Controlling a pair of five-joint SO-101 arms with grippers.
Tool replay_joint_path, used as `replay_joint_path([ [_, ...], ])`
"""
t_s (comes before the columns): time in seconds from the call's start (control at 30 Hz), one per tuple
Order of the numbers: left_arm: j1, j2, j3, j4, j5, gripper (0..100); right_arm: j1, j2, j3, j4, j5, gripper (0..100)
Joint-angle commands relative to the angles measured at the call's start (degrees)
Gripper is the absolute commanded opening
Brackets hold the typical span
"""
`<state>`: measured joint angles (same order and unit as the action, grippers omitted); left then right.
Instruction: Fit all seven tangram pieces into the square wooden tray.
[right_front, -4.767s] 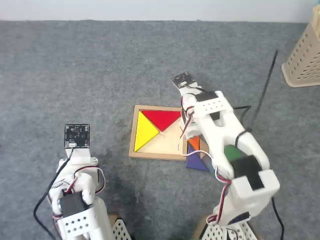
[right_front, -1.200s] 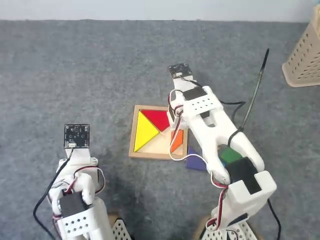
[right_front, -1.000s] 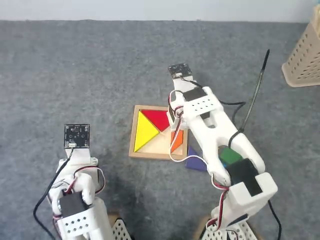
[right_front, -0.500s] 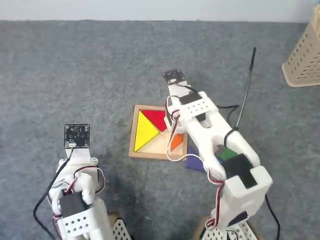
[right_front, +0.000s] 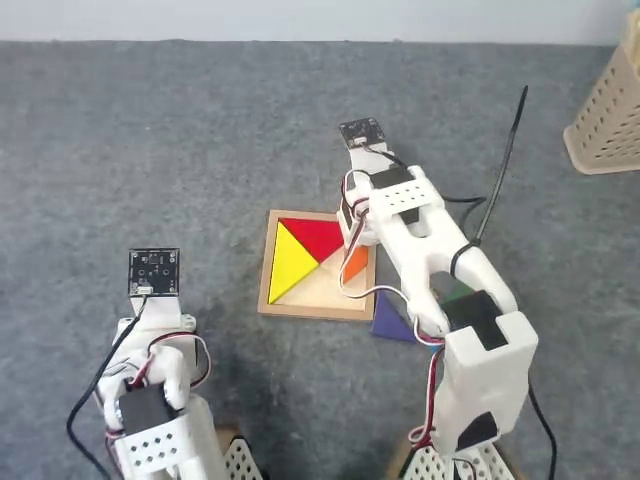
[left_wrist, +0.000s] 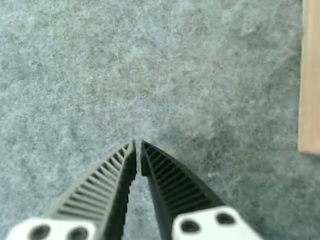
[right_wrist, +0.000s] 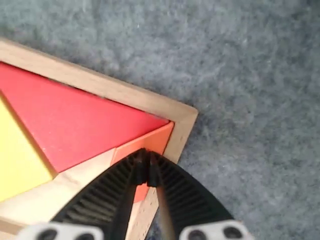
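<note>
The square wooden tray (right_front: 312, 312) lay flat in the middle of the grey surface (right_front: 180, 130). Inside it, a yellow triangle (right_front: 289, 263) and a red triangle (right_front: 318, 237) sat side by side and touched along one edge. An orange piece (right_front: 356, 264) lay in the tray too, against the red triangle and the tray's rim. Some bare wood showed beside these three. A purple piece (right_front: 388, 320) lay outside on the surface, just beside a corner of the tray.

The right gripper (right_wrist: 144, 156) was over the orange piece with its fingers closed together, tips at the piece. The left gripper (left_wrist: 137, 145) was well apart from the tray, low over the surface, with its fingers closed and holding nothing. A tan basket (right_front: 608, 110) stood far off at the edge.
</note>
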<state>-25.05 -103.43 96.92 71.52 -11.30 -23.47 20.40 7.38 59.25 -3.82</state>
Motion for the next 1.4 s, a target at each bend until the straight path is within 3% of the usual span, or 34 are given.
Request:
replay_joint_path([
  [0.0, -0.2, -0.8, -0.4, 0.4, -0.3, 1, 1.6, -2.2, -3.1, 1.5, 1.0, 1.3],
  [0.17, -0.2, -0.8, -0.4, 0.4, -0.3, 1, 1.6, -13.8, -0.7, 6.6, 0.9, 1.3],
  [0.43, -0.2, -0.8, -0.4, 0.4, -0.3, 1, 1.6, -35.7, 16.4, 7.1, 1.1, 1.3],
  [0.53, -0.2, -0.8, -0.4, 0.4, -0.3, 1, 1.6, -39.9, 23.5, 7.0, 4.9, 1.3],
  [0.8, -0.2, -0.8, -0.4, 0.4, -0.3, 1, 6.0, -41.2, 35.2, -2.9, 7.5, 1.3],
  [1.37, -0.2, -0.8, -0.4, 0.4, -0.3, 1, 6.4, -36.7, 35.8, -6.4, 7.9, 1.3],
])
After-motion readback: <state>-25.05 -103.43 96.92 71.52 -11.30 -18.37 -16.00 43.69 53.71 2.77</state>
